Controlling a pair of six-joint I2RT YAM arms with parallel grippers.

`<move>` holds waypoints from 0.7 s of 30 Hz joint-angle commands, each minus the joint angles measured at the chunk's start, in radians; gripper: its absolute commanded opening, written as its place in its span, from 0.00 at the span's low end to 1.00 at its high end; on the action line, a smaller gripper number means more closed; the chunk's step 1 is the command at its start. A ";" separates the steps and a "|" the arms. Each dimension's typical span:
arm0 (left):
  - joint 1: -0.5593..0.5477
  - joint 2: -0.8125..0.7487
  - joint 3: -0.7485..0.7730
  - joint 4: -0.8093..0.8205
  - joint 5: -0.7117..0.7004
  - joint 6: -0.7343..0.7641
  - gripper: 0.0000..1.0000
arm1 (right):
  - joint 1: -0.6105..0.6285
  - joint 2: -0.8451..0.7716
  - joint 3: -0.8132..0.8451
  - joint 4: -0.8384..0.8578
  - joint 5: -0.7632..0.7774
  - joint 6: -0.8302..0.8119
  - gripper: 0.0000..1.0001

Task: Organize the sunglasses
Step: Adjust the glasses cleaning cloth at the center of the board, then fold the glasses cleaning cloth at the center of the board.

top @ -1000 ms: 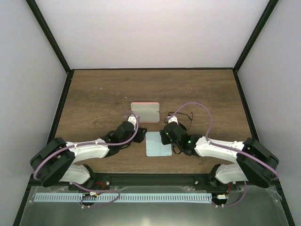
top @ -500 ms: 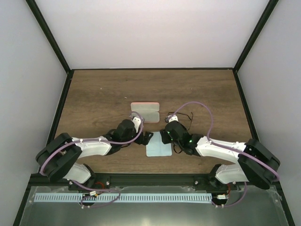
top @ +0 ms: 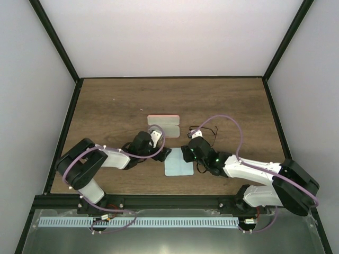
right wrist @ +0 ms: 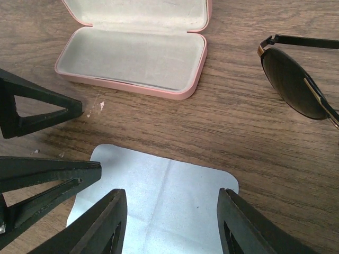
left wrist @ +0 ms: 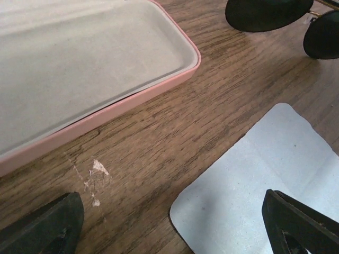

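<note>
Our left gripper [top: 166,154] is spread wide at the cloth's [top: 178,166] far-left corner, and our right gripper [top: 186,153] is parted over its far edge, both empty. Beyond the cloth, the case [top: 163,126] lies left and the sunglasses [top: 204,132] right, with bare table [top: 116,106] around them.

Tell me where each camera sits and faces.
Top external: above and behind the robot, looking down on the table; both arms show whole.
Left wrist: on the left arm, aimed down at the open pink case; left tool tips show.
Right wrist: low over the blue cloth; right tool and the left tool's fingers show.
Shared: both wrist views hold case, cloth and sunglasses.
</note>
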 commanded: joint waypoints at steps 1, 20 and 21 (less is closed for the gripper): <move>0.008 0.003 -0.010 0.075 0.040 0.056 0.91 | -0.006 -0.002 0.005 0.010 0.021 -0.003 0.49; 0.009 0.012 -0.024 0.076 0.107 0.068 0.45 | -0.006 0.002 0.008 0.010 0.001 0.002 0.50; 0.009 0.019 -0.025 0.079 0.103 0.069 0.45 | -0.006 0.000 0.007 0.010 0.000 0.003 0.50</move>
